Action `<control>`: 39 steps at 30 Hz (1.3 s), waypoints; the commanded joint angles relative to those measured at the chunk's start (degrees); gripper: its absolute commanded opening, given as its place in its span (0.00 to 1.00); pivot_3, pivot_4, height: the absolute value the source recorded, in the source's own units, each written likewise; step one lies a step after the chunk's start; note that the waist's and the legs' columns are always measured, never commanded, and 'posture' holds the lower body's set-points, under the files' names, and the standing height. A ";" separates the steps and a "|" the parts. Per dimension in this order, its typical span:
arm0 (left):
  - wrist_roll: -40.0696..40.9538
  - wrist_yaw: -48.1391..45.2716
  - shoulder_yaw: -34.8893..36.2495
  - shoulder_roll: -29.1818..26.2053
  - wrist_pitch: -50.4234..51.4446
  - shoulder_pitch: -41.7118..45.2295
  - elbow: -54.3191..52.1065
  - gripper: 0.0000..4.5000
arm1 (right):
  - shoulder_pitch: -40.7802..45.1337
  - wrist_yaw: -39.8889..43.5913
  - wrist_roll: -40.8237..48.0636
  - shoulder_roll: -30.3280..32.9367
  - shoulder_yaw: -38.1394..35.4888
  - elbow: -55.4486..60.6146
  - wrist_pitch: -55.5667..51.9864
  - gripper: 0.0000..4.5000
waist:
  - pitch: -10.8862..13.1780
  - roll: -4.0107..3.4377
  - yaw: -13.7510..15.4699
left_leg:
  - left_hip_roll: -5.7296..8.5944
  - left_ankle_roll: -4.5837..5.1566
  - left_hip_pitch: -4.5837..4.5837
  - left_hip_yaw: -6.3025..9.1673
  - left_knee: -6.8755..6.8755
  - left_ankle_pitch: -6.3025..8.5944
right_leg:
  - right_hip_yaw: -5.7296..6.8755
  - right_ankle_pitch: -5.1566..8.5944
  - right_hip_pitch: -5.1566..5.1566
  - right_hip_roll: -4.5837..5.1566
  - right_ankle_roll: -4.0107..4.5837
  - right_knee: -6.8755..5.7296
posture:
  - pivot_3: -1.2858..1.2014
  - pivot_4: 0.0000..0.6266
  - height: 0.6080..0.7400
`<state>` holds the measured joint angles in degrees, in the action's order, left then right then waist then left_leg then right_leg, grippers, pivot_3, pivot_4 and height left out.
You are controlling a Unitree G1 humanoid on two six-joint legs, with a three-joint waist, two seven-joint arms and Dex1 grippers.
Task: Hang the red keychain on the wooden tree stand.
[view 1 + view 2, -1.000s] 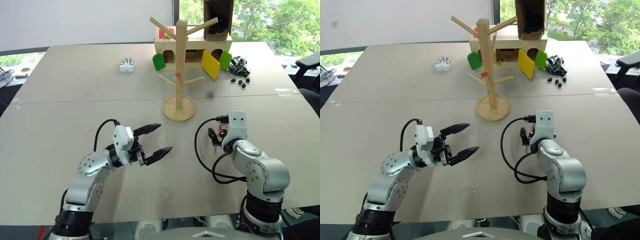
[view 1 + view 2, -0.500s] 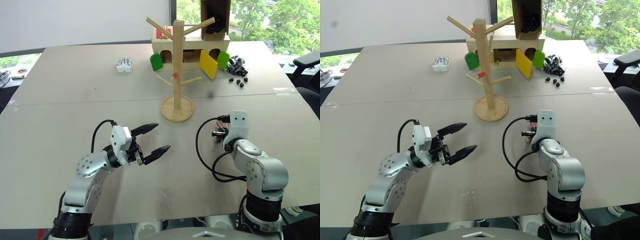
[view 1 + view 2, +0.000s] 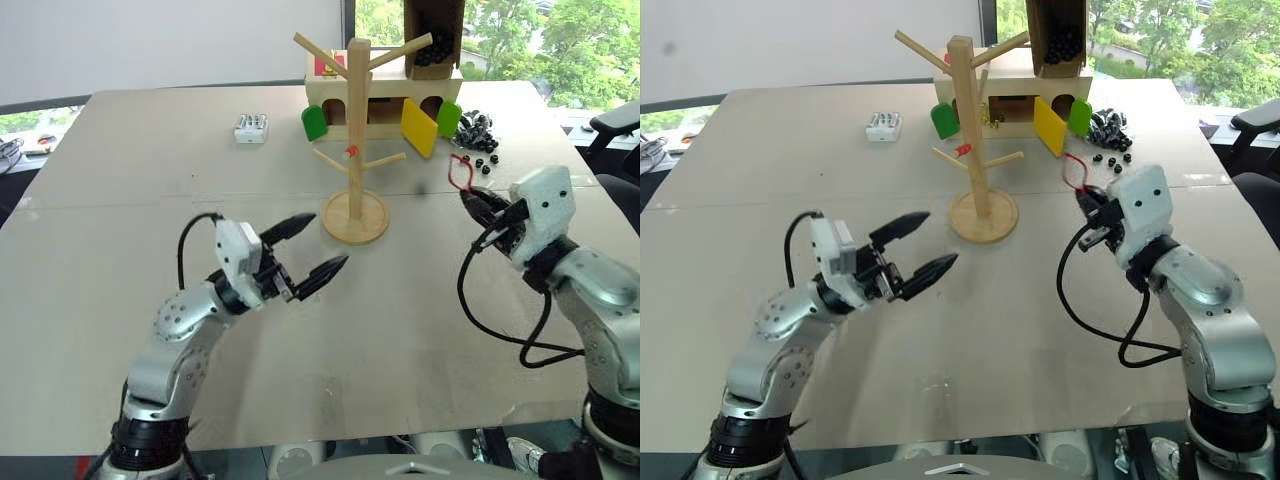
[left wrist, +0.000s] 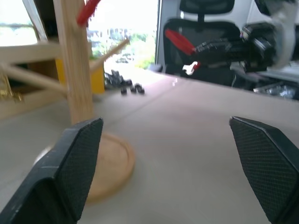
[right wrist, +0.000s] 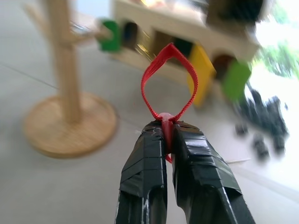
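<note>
My right gripper (image 3: pixel 476 204) is lifted above the table to the right of the wooden tree stand (image 3: pixel 356 140), shut on the red keychain (image 5: pixel 169 80). The red loop (image 3: pixel 459 172) sticks up past the fingertips (image 5: pixel 164 135); a small silver key (image 4: pixel 188 68) hangs under them. The stand's round base (image 3: pixel 983 214) rests on the table, its pegs slanting up and out. My left gripper (image 3: pixel 304 248) hovers open in front and to the left of the base, its fingers (image 4: pixel 77 161) spread wide with nothing between them.
Behind the stand is a wooden box house (image 3: pixel 385 95) with green and yellow flaps. Several small black pieces (image 3: pixel 478 140) lie scattered to its right. A small white object (image 3: pixel 253 127) sits at the back left.
My right gripper shut on the red keychain and rose off the table, turning level. My left gripper rose a little, still open.
</note>
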<state>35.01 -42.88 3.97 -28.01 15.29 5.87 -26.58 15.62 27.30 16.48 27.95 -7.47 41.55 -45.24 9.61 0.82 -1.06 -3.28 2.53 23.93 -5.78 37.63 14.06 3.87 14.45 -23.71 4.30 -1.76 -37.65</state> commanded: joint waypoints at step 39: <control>15.48 10.01 9.26 -11.12 19.59 7.63 -10.49 1.00 | 18.67 6.40 -14.12 -5.38 21.64 -22.97 31.36 0.02 | 0.27 0.47 0.36 | 0.03 -0.50 -0.06 -0.05 0.01 -0.30 | -0.09 -0.16 0.01 -0.02 0.26 -0.08 | 0.52 0.24 1.00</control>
<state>50.71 -32.75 12.91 -39.06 36.09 12.93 -35.40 33.09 34.40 3.19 22.86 14.53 18.54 -15.58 9.88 1.29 -0.70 -3.25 2.03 23.87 -5.82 37.65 13.76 3.78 14.29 -23.70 4.28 -1.50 -37.74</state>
